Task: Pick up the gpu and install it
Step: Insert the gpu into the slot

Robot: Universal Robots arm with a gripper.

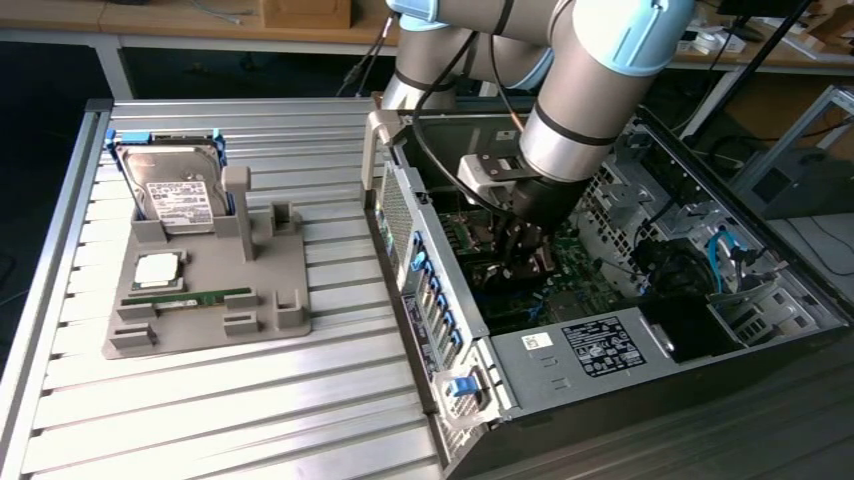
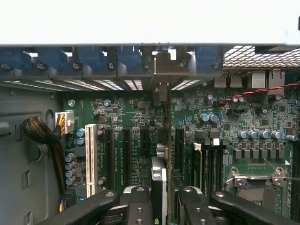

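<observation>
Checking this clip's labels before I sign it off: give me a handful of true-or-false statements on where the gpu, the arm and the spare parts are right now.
1. The gripper is down inside the open computer case. True.
2. The gpu lies flat on the grey parts holder. False: it is held edge-on between the jaws, over the motherboard slots.
3. A silver hard drive stands in the grey parts holder on the exterior view's left. True.
4. The green memory stick is plugged into the motherboard. False: it lies on the parts holder.
5. The jaws are empty. False: they are shut on the gpu.
</observation>
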